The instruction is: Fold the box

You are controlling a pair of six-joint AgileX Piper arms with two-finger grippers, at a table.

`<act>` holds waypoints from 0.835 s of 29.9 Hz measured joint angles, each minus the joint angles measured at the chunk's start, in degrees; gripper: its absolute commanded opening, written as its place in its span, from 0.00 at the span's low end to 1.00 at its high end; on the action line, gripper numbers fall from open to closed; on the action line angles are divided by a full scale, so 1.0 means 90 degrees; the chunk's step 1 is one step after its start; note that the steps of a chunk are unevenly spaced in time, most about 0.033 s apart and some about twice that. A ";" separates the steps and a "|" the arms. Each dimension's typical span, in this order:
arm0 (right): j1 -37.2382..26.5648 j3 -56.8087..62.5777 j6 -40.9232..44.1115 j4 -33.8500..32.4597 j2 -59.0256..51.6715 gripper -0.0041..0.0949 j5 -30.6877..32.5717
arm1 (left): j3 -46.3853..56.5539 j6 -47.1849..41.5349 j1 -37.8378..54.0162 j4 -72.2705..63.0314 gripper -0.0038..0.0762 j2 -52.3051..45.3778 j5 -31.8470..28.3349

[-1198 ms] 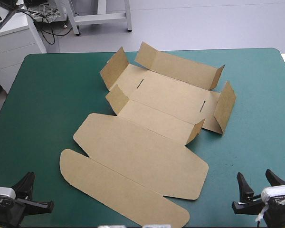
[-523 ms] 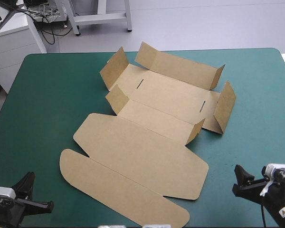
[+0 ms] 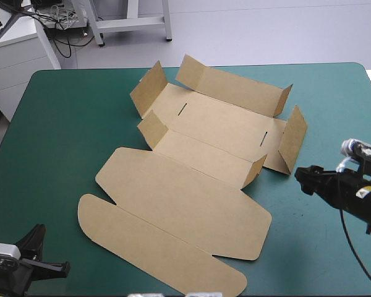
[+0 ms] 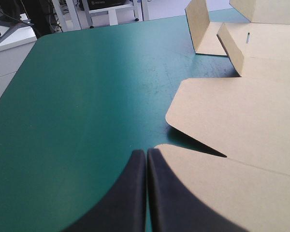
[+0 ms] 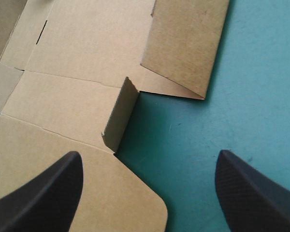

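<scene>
High view | box (image 3: 191,161) just beside right tool (image 3: 304,178), wide apart | left tool (image 4: 146,157) closed, at its near edge

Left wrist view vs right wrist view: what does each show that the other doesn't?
Left wrist only: the left gripper, shut, beside the lid's left end; the raised left end flap; the table's far left corner. Right wrist only: the right gripper, open; the raised right end flap; a small upright tab. Both: the brown box, lid flat, on the teal-green cover.
</scene>
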 measured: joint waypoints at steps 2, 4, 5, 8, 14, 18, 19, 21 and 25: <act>0.0000 -0.0185 -0.0140 0.0270 0.0524 0.75 0.0000 | 0.0000 0.0000 0.0000 0.0000 0.04 0.0000 0.0000; 0.0002 -0.0351 -0.0285 0.0512 0.1005 0.75 -0.0031 | 0.0000 0.0000 0.0000 0.0000 0.04 0.0000 0.0000; 0.0002 -0.0416 -0.0335 0.0615 0.1227 0.75 -0.0057 | 0.0000 0.0000 0.0000 0.0000 0.04 0.0000 0.0000; 0.0002 -0.0551 -0.0416 0.0795 0.1788 0.75 -0.0112 | 0.0000 0.0000 0.0000 0.0000 0.04 0.0000 0.0000; 0.0008 -0.0583 -0.0621 0.1272 0.2657 0.75 -0.0215 | 0.0000 0.0000 0.0000 0.0000 0.04 0.0000 0.0000; 0.0181 -0.0583 -0.0708 0.1520 0.2976 0.75 -0.0463 | 0.0000 0.0000 0.0000 0.0000 0.04 0.0000 0.0000; 0.0332 -0.0583 -0.0681 0.1546 0.3055 0.75 -0.0587 | 0.0000 0.0000 0.0000 0.0000 0.04 0.0000 0.0000; 0.0592 -0.0583 -0.0581 0.1550 0.3156 0.75 -0.0779 | 0.0000 0.0000 0.0000 0.0000 0.04 0.0000 0.0000; 0.1043 -0.0689 -0.0038 0.1391 0.3496 0.75 -0.1005 | 0.0000 0.0000 0.0000 0.0000 0.04 0.0000 0.0000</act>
